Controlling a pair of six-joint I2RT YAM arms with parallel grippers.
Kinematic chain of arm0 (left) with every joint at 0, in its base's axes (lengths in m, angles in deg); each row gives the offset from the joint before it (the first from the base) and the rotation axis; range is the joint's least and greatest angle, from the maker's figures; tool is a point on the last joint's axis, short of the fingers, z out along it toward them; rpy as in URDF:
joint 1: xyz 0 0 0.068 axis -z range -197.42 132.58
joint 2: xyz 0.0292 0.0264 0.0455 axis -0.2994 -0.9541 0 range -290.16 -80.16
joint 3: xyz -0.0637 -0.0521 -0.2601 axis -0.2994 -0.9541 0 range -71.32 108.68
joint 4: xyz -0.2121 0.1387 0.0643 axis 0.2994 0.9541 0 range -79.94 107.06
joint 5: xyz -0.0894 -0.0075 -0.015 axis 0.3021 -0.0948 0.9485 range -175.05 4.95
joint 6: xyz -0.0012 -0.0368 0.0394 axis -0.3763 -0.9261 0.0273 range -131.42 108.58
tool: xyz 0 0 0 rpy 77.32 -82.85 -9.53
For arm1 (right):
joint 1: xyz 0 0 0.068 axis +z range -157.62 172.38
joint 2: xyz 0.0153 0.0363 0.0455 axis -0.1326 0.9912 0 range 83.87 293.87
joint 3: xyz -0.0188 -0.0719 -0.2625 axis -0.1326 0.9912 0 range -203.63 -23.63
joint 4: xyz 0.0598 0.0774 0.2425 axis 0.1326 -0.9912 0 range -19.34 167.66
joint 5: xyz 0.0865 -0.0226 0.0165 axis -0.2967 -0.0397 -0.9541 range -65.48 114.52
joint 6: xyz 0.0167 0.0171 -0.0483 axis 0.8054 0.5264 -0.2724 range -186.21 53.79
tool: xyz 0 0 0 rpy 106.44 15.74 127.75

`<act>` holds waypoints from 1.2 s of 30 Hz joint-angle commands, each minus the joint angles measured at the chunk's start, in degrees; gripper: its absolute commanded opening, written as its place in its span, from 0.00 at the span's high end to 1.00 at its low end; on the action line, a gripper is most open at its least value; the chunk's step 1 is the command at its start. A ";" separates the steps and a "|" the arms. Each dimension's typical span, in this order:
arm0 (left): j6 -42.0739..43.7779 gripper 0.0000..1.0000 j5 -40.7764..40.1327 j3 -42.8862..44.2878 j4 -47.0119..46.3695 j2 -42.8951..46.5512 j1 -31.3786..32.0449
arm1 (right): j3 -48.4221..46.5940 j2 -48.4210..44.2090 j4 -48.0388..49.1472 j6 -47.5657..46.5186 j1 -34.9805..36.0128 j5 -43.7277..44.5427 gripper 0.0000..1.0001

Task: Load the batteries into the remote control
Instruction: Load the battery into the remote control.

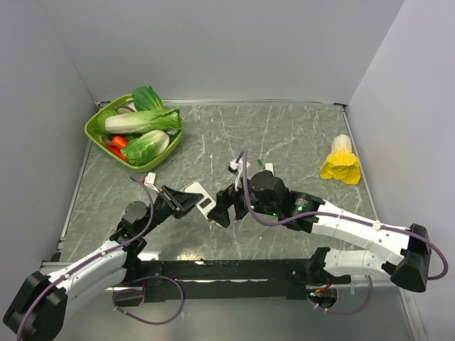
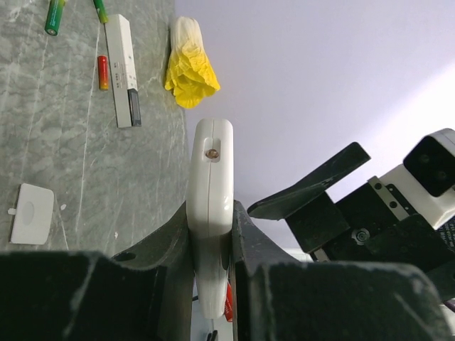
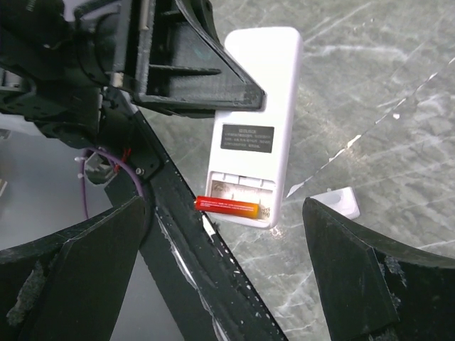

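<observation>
Left gripper (image 1: 183,200) is clenched on the remote control (image 3: 257,85), black fingers (image 2: 168,245) pinching its two broad faces. Left wrist view shows it edge-on: smooth white plastic, rounded corners, a seam down the narrow side, one small brownish port near the end. It is held off the table (image 1: 298,135), plain back toward the right wrist camera, with a dark rectangular label mid-back and the battery bay uncovered at the lower end in that view. One battery (image 3: 227,206), a glossy orange-red cylinder with a yellowish end, lies crosswise at the bay, its red end jutting past the remote's edge; whether it is seated, cannot tell. Right gripper (image 1: 223,209) is released, its matte, scuffed fingers (image 3: 85,277) spread wide to either side of the bay end, touching nothing. Second battery (image 2: 104,72) lies flat on the table just beside the white-and-black bar (image 2: 124,71), parallel to it, with green pieces (image 2: 54,15) beyond. Flat white cover (image 2: 32,213) with rounded corners lies apart from them. The table is grey marbled with pale veins. Green bowl (image 1: 89,128) of leafy vegetables sits in the far left corner, and a yellow-and-white frilled thing (image 1: 341,160) is near the right wall, with bare surface between them.
</observation>
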 commanded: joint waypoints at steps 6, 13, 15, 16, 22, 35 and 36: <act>-1.53 0.98 -2.20 -0.51 -0.57 2.66 -0.25 | 0.71 2.66 4.36 1.63 0.05 -1.11 0.08; -1.79 0.98 -2.29 -0.60 -0.83 2.75 -0.34 | 0.71 3.98 4.89 1.36 0.05 -2.70 0.11; -1.88 0.98 -2.29 -0.86 -1.01 2.84 -0.34 | 0.62 4.68 4.80 1.27 0.05 -2.79 0.11; -2.05 0.98 -2.29 -0.95 -1.01 2.93 -0.34 | 0.71 4.86 4.89 1.27 0.13 -2.87 0.12; -2.06 0.98 -2.90 -1.04 0.13 4.16 -0.34 | 0.97 5.65 5.41 1.36 0.05 -3.23 0.15; -2.05 0.98 -3.17 -0.95 0.84 5.13 -0.34 | 0.97 6.44 5.33 0.92 0.13 -3.75 0.20; -2.06 0.98 -3.17 -1.13 0.84 5.30 -0.34 | 0.97 6.71 5.33 0.92 0.13 -3.84 0.20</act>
